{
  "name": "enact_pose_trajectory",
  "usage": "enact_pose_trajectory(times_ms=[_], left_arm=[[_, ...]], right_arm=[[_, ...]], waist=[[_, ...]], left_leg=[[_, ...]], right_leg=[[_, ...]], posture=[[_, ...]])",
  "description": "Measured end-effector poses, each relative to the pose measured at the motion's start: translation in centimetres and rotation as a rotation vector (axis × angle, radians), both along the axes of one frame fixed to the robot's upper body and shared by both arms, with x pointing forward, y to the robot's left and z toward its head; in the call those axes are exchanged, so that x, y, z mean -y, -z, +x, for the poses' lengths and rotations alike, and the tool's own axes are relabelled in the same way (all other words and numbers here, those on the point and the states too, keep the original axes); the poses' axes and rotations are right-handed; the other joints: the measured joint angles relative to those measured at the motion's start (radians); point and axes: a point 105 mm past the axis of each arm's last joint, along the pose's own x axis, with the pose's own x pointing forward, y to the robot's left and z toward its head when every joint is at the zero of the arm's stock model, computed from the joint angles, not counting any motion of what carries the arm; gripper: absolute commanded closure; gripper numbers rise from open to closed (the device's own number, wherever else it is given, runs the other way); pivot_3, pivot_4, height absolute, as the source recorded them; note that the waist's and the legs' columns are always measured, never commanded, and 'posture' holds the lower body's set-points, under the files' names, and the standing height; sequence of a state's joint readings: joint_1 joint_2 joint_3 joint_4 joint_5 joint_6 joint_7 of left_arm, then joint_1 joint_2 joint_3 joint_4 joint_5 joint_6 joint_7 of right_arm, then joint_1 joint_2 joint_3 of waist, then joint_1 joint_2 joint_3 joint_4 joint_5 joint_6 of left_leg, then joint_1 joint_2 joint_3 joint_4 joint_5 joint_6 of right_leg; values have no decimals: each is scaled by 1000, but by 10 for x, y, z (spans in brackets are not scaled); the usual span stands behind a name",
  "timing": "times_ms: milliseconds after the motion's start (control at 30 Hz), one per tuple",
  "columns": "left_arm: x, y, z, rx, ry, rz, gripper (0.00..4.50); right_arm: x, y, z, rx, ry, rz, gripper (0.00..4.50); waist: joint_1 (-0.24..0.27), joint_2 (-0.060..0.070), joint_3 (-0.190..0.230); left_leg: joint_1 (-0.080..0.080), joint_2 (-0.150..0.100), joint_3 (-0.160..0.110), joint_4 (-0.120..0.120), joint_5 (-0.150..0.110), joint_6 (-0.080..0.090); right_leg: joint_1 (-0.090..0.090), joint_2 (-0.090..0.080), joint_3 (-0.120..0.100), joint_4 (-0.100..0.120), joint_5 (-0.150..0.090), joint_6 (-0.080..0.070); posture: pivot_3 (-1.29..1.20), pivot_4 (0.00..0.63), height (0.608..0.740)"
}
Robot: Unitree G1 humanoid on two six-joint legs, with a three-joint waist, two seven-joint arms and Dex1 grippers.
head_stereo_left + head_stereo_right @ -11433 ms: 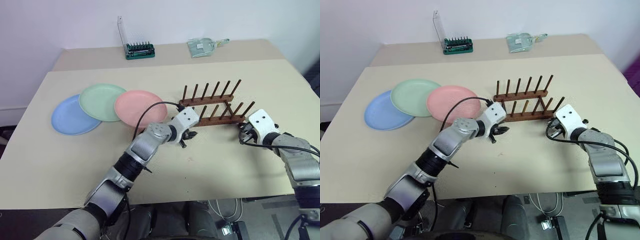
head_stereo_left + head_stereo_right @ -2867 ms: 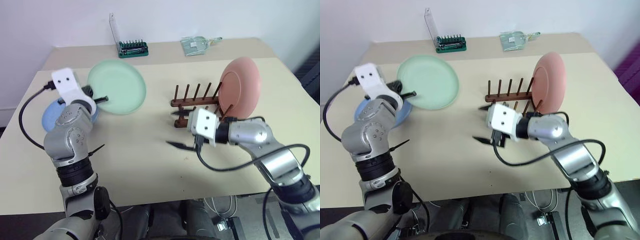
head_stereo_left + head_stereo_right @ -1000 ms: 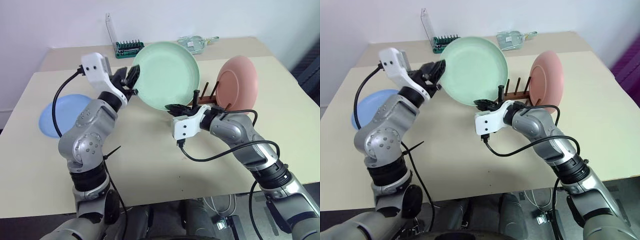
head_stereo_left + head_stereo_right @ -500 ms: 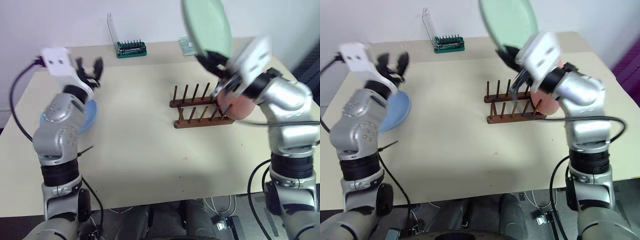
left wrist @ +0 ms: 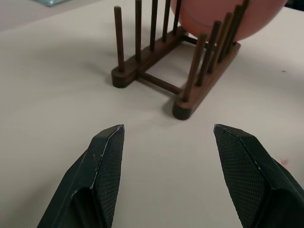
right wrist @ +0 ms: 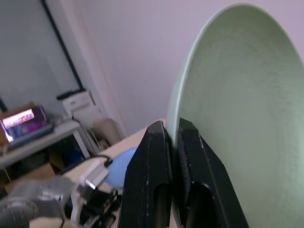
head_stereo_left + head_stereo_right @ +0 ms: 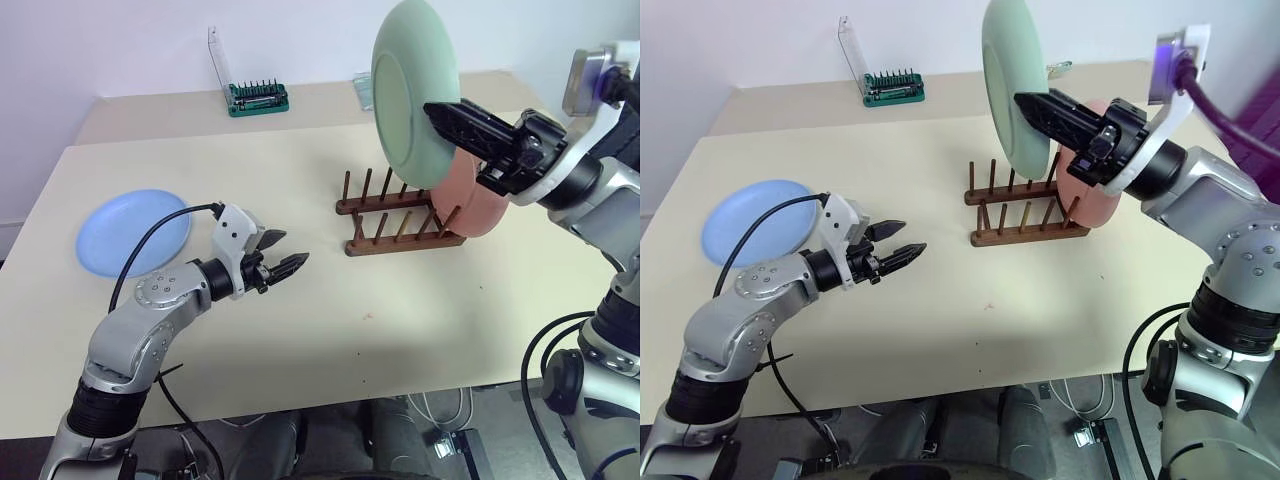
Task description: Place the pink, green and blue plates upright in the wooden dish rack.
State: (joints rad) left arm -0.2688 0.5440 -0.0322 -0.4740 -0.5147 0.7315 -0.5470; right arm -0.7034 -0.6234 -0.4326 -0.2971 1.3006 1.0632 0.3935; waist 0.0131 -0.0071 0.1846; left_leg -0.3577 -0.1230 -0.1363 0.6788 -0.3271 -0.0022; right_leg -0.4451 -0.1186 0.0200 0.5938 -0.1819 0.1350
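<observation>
right hand (image 7: 1025, 103): grips green plate (image 7: 1010, 75) upright above dish rack (image 7: 1025, 212) | left hand (image 7: 902, 240): wide, empty

Three plates: one green plate (image 7: 412, 90), one pink plate (image 7: 478, 200), one blue plate (image 7: 132, 232), one wooden dish rack (image 7: 400, 222), one bit tray (image 7: 258, 96)

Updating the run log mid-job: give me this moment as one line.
right gripper: shut on green plate, upright above rack | left gripper: open, empty | pink plate: racked | blue plate: on table

A green tray of screwdriver bits (image 7: 259, 97) sits on the table's (image 7: 300, 330) far edge.
</observation>
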Motion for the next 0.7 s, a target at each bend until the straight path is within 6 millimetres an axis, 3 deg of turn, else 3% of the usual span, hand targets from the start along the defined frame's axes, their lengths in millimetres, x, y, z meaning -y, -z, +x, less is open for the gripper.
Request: enact_pose_trajectory(times_ms=[200, 533, 633, 700], left_arm=[[0, 0, -1, -3, 2, 1, 1445], [4, -3, -5, -5, 12, -8, 1445], [4, -2, -5, -15, 10, -6, 1378], [4, -2, -5, -16, 5, -14, 831]], right_arm=[[13, 14, 15, -82, 51, 22, 4500], [35, 54, 39, -253, 127, 44, 4500], [36, 57, 39, -261, 125, 46, 3454], [37, 55, 40, -245, 135, 43, 2474]], waist=[[0, 0, 0], [0, 0, 0], [0, 0, 0], [0, 0, 0]], left_leg=[[0, 0, 0, 0, 0, 0], [0, 0, 0, 0, 0, 0], [0, 0, 0, 0, 0, 0], [0, 0, 0, 0, 0, 0]], right_leg=[[0, 0, 0, 0, 0, 0], [0, 0, 0, 0, 0, 0], [0, 0, 0, 0, 0, 0], [0, 0, 0, 0, 0, 0]], posture=[[0, 150, 740], [0, 150, 740], [0, 150, 740], [0, 150, 740]])
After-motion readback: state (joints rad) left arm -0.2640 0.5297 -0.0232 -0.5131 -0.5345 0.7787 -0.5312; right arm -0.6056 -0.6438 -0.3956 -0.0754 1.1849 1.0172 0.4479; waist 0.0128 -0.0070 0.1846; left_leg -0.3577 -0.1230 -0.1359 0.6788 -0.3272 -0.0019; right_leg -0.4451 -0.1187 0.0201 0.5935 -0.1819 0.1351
